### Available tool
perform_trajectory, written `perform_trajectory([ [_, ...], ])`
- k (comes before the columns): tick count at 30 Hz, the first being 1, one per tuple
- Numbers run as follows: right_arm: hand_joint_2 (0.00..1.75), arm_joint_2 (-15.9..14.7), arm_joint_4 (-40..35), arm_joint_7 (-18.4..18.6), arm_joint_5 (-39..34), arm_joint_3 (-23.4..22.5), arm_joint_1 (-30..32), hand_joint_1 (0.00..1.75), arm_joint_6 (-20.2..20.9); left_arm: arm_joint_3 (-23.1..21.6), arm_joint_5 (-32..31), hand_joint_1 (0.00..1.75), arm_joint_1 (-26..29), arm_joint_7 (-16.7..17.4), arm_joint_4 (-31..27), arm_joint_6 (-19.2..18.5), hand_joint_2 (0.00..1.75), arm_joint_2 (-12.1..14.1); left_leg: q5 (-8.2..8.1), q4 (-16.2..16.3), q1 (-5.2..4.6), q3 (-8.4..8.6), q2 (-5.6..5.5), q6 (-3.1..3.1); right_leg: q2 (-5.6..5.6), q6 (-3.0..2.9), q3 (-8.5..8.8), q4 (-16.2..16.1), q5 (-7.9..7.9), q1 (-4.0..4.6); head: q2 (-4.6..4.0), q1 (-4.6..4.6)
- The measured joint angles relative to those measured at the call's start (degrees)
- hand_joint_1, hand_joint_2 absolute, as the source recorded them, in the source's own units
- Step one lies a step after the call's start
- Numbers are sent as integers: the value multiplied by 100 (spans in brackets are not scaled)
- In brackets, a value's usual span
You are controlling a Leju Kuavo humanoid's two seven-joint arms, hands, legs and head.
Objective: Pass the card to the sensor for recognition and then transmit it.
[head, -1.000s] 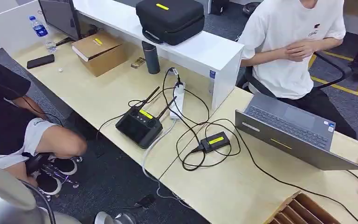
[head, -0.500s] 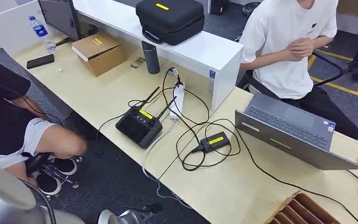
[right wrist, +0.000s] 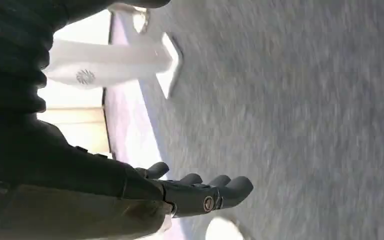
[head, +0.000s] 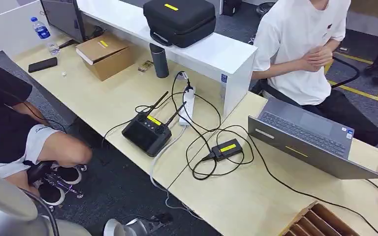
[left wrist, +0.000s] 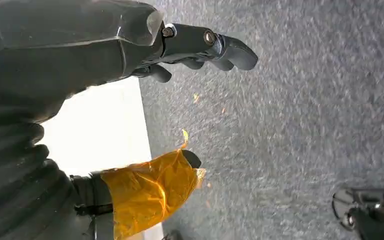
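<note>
Head view: the robot is looking down on a long pale desk while both arms are hanging low beside it. Left wrist view: the left hand is pointing at grey carpet, fingers extended and apart from the thumb, which is wearing an amber film; it is holding nothing. Right wrist view: the right hand is likewise hanging over carpet with fingers stretched out, empty. Neither hand is carrying a card, so the pass is judged not yet begun. The small black box with a yellow label, probably the sensor, is lying cabled near the desk's front edge; a card cannot be identified with certainty. Looping cables, a black controller with antennas and an open laptop are crowding the reach. A seated person in a white shirt is waiting opposite.
</note>
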Motion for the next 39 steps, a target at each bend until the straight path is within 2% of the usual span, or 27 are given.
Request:
perform_trajectory([
  [3,175,0,-2,-2,77,0,3,0,-414,0,17,0,20,-11,0,226,175,-28,0,0,0,0,0,0,0,0,0,0,0,0,0,0],
  [6,175,0,-4,-89,229,7,0,0,-1397,2,54,0,41,-13,0,749,175,-31,0,0,0,0,0,0,0,0,1,0,1,0,0,-2],
  [9,175,-2,-11,-203,394,50,-10,0,-2079,37,153,0,61,-15,0,835,175,-9,0,0,1,1,-1,0,-1,0,2,0,1,1,0,0],
  [12,175,-4,-11,-227,440,92,-30,0,-2210,74,190,0,92,-31,0,842,175,11,0,0,1,1,-1,0,-1,0,2,0,0,1,0,-2],
  [15,175,-11,-15,-304,494,105,-31,0,-2570,190,373,0,117,-157,0,768,175,9,0,0,1,1,0,0,0,0,1,0,0,1,0,-2],
  [18,175,-11,-15,-358,498,105,-47,0,-2409,293,481,0,133,-256,0,512,175,-2,0,0,1,0,-2,0,-2,0,2,0,0,1,0,0],
  [21,175,-11,-15,-380,498,105,-49,0,-2321,378,516,0,144,-260,0,442,175,-28,0,0,0,-1,-1,0,-1,0,2,0,0,0,0,-2],
  [22,175,-11,-15,-382,499,105,-49,0,-2319,402,525,0,143,-260,0,428,0,-28,0,0,0,-1,-1,0,-1,0,2,0,0,0,0,0],
  [23,0,-11,-15,-382,499,105,-52,0,-2308,420,531,0,144,-262,0,428,0,-31,0,0,0,0,-1,0,-1,0,2,0,0,0,0,0],
  [25,0,-11,-15,-402,511,105,-58,0,-2235,446,531,0,147,-260,0,404,0,-37,0,0,0,0,-1,0,-1,0,2,0,0,0,0,0],
  [26,0,-11,-15,-415,538,112,-62,0,-2120,450,531,0,148,-260,0,350,175,-37,0,0,0,0,-1,0,-1,0,2,0,0,0,0,0],
  [27,0,-7,-15,-435,542,129,-62,0,-1969,455,529,0,148,-260,0,293,175,-44,0,0,0,0,-2,0,-2,0,2,0,0,0,0,0],
  [28,175,2,-13,-461,522,142,-63,0,-1785,461,529,0,148,-253,0,229,175,-50,0,0,1,0,-1,0,-1,0,2,0,0,1,0,0],
  [30,175,46,-7,-483,472,144,-62,0,-1234,485,531,0,148,-227,0,43,175,-68,0,0,1,1,-2,0,-1,0,2,0,0,1,0,-2],
  [31,175,53,-7,-483,485,149,-47,0,-1143,487,529,0,149,-186,0,11,175,-79,0,0,1,0,-3,0,-2,0,2,0,0,1,0,0],
  [33,175,96,-11,-466,505,166,-17,0,-1454,490,448,0,162,-133,0,287,175,-87,0,0,1,-1,-1,0,-1,0,0,1,0,1,0,0],
  [34,175,101,-11,-402,527,168,-7,0,-1781,490,367,0,164,-133,0,607,0,-98,0,0,1,0,1,0,2,0,0,1,0,1,0,-4],
  [36,175,118,-11,-295,562,184,-5,0,-2534,490,160,0,157,-157,0,1504,0,-99,0,0,1,1,-1,0,0,0,-1,0,0,2,0,-2],
  [38,175,116,-11,-278,568,184,-7,0,-2961,483,61,0,131,-219,0,2016,0,-33,1,0,2,1,-4,0,-4,0,0,0,0,3,0,0],
  [39,175,116,-11,-278,571,186,-7,0,-3078,483,41,0,115,-258,0,2110,0,5,1,0,3,1,-2,0,-3,0,1,0,0,4,0,0],
])
